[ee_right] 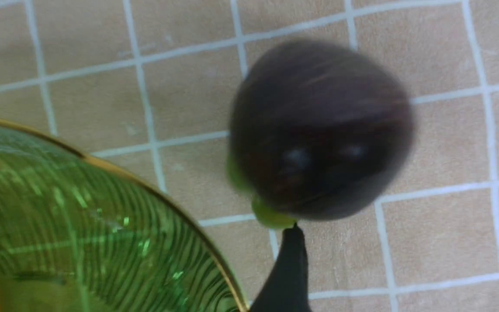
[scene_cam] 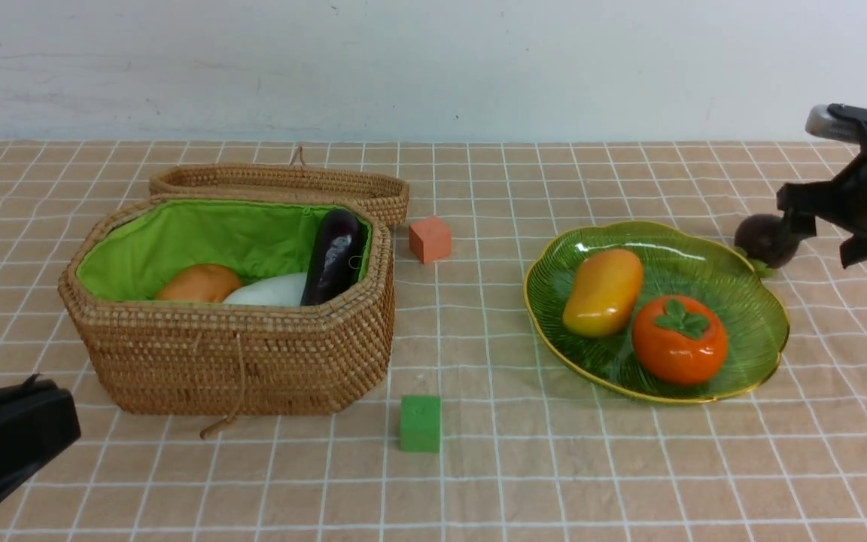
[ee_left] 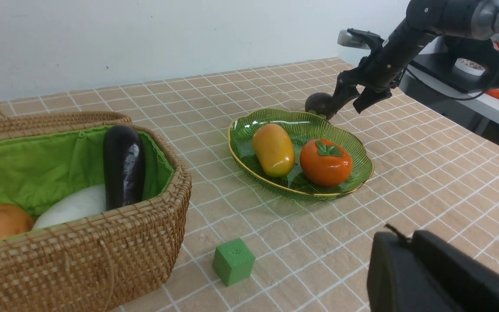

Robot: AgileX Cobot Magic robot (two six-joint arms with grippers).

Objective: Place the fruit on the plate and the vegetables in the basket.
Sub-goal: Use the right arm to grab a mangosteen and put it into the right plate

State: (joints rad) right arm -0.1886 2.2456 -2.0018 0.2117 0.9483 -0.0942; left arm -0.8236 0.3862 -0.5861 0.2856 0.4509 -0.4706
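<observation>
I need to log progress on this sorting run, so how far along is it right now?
Done: potato, radish and eggplant lie in the basket; mango and persimmon sit on the plate. In hand: the right claw is open beside the mangosteen, not gripping it. Remaining: the mangosteen, on the table just outside the plate's rim.
</observation>
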